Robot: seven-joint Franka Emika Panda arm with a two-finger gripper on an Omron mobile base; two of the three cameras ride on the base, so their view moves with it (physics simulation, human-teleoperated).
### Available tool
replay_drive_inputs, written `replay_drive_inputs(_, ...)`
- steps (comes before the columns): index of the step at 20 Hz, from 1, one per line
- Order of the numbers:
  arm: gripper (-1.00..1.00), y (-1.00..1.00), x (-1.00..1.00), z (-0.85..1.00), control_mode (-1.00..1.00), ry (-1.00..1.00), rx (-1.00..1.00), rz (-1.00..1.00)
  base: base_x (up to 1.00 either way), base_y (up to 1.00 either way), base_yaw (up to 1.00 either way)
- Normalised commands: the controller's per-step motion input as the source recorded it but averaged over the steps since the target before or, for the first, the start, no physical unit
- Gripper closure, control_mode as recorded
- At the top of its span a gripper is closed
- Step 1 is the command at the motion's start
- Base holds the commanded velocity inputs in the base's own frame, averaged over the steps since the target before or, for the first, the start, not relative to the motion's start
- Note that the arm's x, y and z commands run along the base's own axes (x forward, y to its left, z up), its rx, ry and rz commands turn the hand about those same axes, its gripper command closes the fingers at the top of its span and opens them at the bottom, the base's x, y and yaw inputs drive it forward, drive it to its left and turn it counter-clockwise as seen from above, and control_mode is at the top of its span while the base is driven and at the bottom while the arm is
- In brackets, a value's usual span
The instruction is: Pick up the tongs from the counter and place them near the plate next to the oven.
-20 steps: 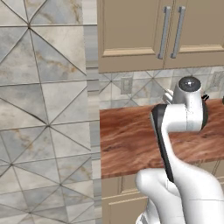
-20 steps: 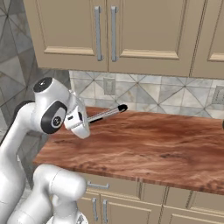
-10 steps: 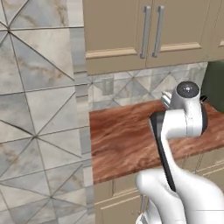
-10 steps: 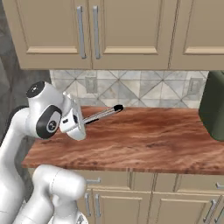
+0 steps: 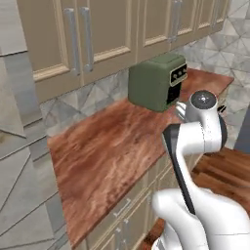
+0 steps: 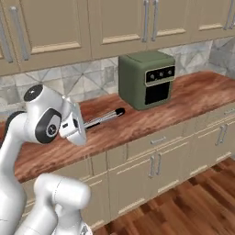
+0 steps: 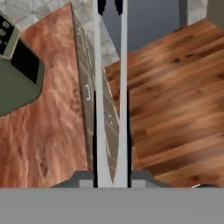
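the pick is done: the tongs (image 6: pixel 102 118) are off the counter (image 6: pixel 183 98), clamped in the gripper (image 6: pixel 79 131), whose jaws stand narrow on the handle end. what is left, by my reading, is the whole delivery: no plate is to be seen in these pictures, so the carry toward it and the set-down beside it are not yet done.

in the right base view the tongs stick out of the gripper nearly level, black tips pointing toward the green oven (image 6: pixel 148 79) but stopping well short of it, above the counter's front half. in the hand view the tongs (image 7: pixel 110 100) run straight up the middle from between the fingertips (image 7: pixel 139 176), two pale arms side by side with dark tips at the top edge; the counter edge and cabinet fronts lie under them, with wood floor (image 7: pixel 175 96) on one side and the oven (image 7: pixel 15 74) on the other. so the tongs hang over the counter's front edge rather than well over the worktop.

in the left base view the arm hides the gripper; the oven (image 5: pixel 156 80) stands partway along the counter.
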Motion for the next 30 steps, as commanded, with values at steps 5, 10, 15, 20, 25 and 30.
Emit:
replay_drive_inputs(5, 1.00, 0.00, 0.00, 0.00, 1.00, 0.00, 0.00, 0.00, -0.24, 0.00, -0.92)
replay_drive_inputs(10, 1.00, 0.00, 0.00, 0.00, 1.00, 0.00, 0.00, 0.00, -0.13, 0.00, -0.91)
replay_drive_inputs(15, 1.00, 0.00, 0.00, 0.00, 1.00, 0.00, 0.00, 0.00, 0.00, -0.26, -0.84)
replay_drive_inputs(20, 1.00, 0.00, 0.00, 0.00, 1.00, 0.00, 0.00, 0.00, 0.15, -0.62, -0.70)
replay_drive_inputs(25, 1.00, 0.00, 0.00, 0.00, 1.00, 0.00, 0.00, 0.00, 0.40, -0.63, -0.61)
replay_drive_inputs(30, 1.00, 0.00, 0.00, 0.00, 1.00, 0.00, 0.00, 0.00, 0.83, -0.28, -0.50)
